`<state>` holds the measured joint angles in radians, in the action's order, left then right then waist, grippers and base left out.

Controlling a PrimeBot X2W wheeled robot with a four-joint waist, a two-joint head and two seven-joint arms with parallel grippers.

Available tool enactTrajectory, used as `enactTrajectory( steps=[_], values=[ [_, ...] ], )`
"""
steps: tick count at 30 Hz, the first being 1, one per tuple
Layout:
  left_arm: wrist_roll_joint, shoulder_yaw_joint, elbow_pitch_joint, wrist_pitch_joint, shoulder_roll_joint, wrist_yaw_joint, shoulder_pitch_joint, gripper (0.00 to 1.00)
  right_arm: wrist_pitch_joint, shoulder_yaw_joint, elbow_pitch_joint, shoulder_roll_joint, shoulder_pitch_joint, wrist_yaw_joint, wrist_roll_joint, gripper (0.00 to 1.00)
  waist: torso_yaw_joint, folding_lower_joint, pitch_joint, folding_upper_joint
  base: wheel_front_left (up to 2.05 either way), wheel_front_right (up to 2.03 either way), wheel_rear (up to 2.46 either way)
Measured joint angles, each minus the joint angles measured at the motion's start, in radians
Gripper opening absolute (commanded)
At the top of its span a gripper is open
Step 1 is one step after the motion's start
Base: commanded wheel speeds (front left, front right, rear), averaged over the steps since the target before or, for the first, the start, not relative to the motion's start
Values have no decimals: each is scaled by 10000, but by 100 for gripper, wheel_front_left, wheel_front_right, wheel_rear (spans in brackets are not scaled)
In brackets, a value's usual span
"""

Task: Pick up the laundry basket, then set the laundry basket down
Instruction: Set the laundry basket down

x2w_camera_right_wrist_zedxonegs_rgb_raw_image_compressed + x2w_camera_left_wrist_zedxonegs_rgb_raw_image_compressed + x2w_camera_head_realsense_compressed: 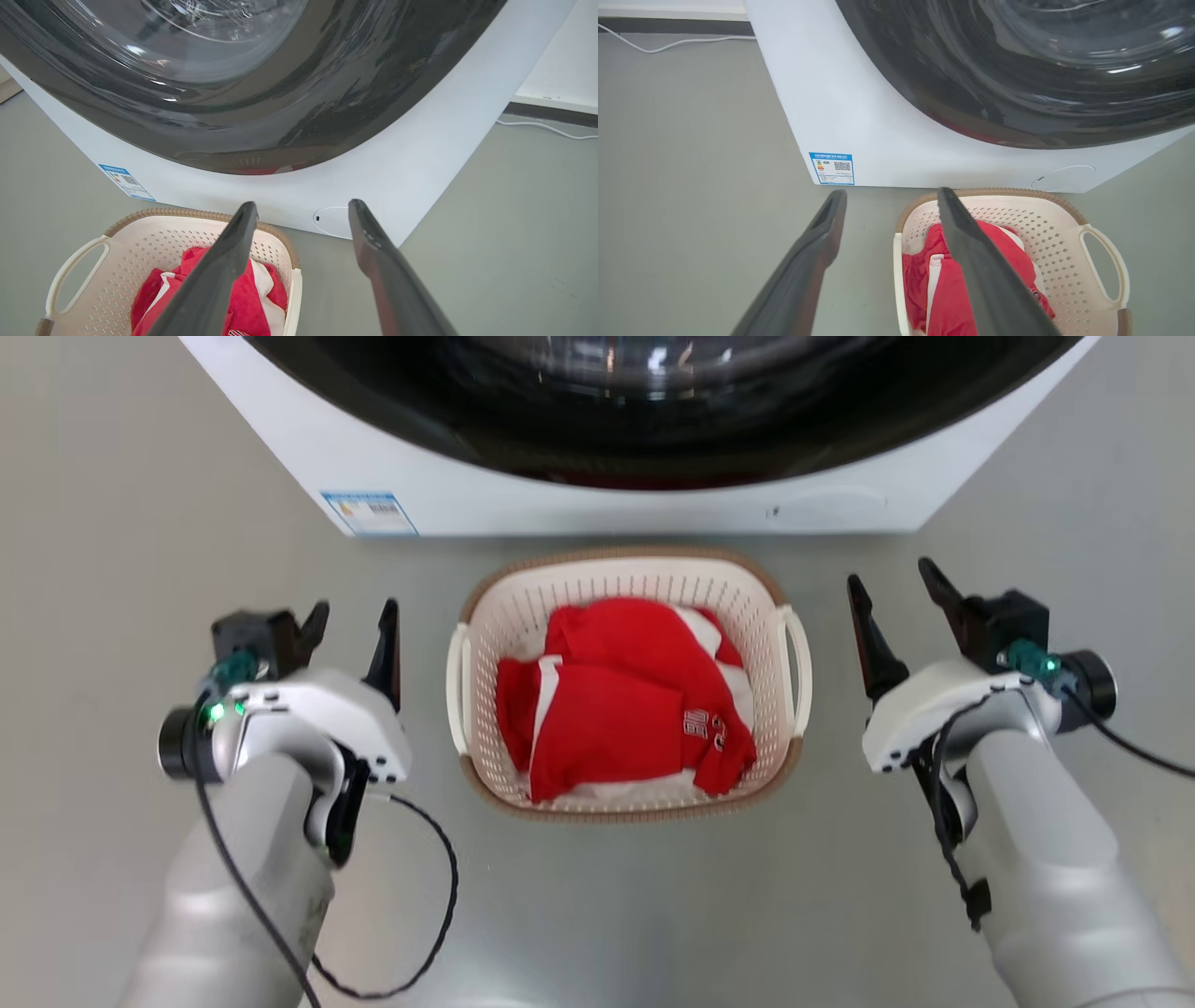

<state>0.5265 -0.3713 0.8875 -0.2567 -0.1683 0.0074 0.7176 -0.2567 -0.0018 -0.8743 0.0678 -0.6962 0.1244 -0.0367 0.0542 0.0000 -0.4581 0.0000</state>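
Observation:
The laundry basket (766, 616) stands on the grey floor in front of the washing machine, cream and perforated, with a brown rim and white side handles. Red and white clothes (625, 700) lie inside it. My left gripper (355, 616) hangs open to the basket's left, apart from the left handle (456, 686). My right gripper (894, 586) is open to the right of the right handle (799, 663), also apart. In the left wrist view the basket (1059, 233) lies past my open left gripper (892, 198). The right wrist view has the basket (140, 242) at lower left of my open right gripper (303, 207).
A white washing machine (523, 495) with a dark round door (653, 401) stands just behind the basket. A blue label (371, 513) is on its lower left corner. Bare grey floor (112, 523) lies on both sides. A white cable (668, 44) runs along the wall.

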Motion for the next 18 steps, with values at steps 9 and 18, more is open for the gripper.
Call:
enactTrajectory(
  steps=[9, 18],
  values=[
    [-456, 1346, -1049, 2, -15, -176, -1472, 100, 0, -194, 1174, -67, 1197, 2, -253, 100, 102, 0, 1205, 1, 0, 0, 0],
    [-1158, 2472, -2522, 0, 2, -447, -3004, 100, 0, -320, 2416, -109, 2471, 2, -232, 100, 106, 0, 2248, 0, 0, 0, 0]
  ],
)
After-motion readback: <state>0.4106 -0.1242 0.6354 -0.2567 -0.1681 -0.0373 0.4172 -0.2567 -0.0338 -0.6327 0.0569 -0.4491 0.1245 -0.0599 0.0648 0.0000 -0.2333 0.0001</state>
